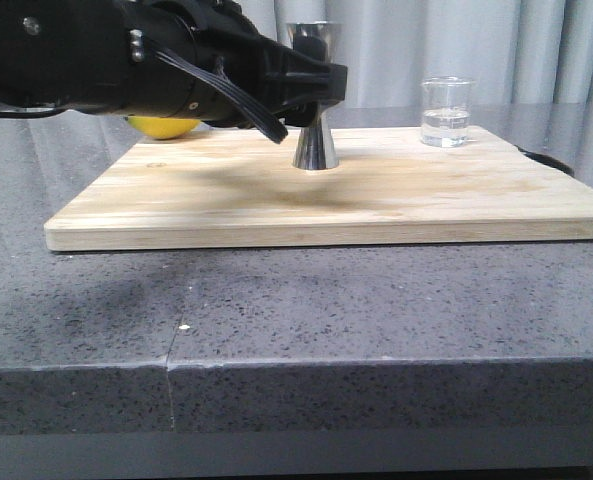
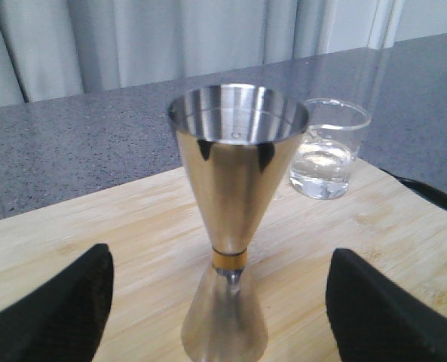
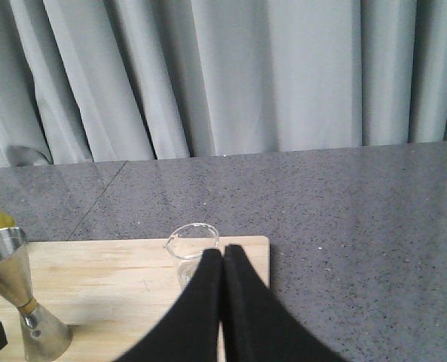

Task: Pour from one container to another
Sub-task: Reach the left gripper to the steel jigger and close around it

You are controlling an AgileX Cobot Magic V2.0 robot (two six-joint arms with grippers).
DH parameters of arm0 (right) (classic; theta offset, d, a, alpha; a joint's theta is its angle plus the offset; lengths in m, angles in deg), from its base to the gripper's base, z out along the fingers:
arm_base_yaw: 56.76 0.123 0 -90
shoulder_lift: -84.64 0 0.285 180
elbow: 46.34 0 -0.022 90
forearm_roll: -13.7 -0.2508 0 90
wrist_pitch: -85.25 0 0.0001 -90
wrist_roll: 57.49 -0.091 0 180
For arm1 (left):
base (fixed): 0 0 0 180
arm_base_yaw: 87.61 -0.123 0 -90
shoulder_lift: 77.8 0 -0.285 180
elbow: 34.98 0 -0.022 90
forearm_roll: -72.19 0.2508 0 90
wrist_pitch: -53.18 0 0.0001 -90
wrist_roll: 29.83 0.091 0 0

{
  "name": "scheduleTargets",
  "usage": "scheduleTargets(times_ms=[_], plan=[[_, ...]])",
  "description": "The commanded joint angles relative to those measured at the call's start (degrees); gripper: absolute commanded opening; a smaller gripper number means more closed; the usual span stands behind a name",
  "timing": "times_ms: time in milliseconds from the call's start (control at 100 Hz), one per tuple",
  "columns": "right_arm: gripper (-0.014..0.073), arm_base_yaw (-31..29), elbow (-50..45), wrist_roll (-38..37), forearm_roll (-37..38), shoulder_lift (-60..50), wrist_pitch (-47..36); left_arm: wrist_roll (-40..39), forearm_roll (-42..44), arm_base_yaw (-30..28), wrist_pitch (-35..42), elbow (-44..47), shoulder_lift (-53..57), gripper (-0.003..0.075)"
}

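- My left claw [image 2: 217, 317] is sitting released, fingers [image 2: 53, 313] spread wide on either side of the jigger [image 2: 234, 226], not touching it.
- Left wrist view: jigger is standing between the two fingers, with wood showing in the gaps on both sides.
- Front view: my left arm is reaching in from the left edge, claw [image 1: 316, 95] level with the jigger's [image 1: 315, 145] waist and covering it.
- Jigger is standing upright on the cutting board [image 1: 376, 200], around the middle of the board's far half, wide cup up.
- Inside of the upper cup is looking bare steel in the left wrist view; can't tell whether any liquid is in it.
- Beaker [image 1: 446, 112] is standing upright near the board's far right corner, well apart from the jigger, nothing touching it.
- Beaker is holding clear liquid in its lower part [image 2: 325, 154].
- My right claw [image 3: 221, 302] is clenched, fingers pressed together with nothing between them.
- Right wrist view: right claw is hanging short of the beaker [image 3: 191, 245], its tips overlapping the glass in the picture; can't tell whether they are touching.
- Lemon [image 1: 164, 126] is lying by the board's far left corner, mostly hidden behind my left arm.
- Board is lying flat on the grey speckled surface [image 1: 276, 320].
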Motion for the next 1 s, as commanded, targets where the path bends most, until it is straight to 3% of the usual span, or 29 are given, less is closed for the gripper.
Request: scheduleTargets(times_ms=[0,380,990], plan=[[-0.0071,0.04,2.15,0.02,0.45,-0.25,-4.92,-2.56,1.91,0.49,4.73,-2.65,1.45,0.0537],[-0.0071,0.04,2.15,0.02,0.45,-0.25,-5.13,-4.43,4.37,0.49,3.9,-8.49,-2.03,0.0536],[-0.0071,0.04,2.15,0.02,0.45,-0.25,-6.57,-4.32,4.75,0.49,5.14,-8.78,-5.83,0.0535]])
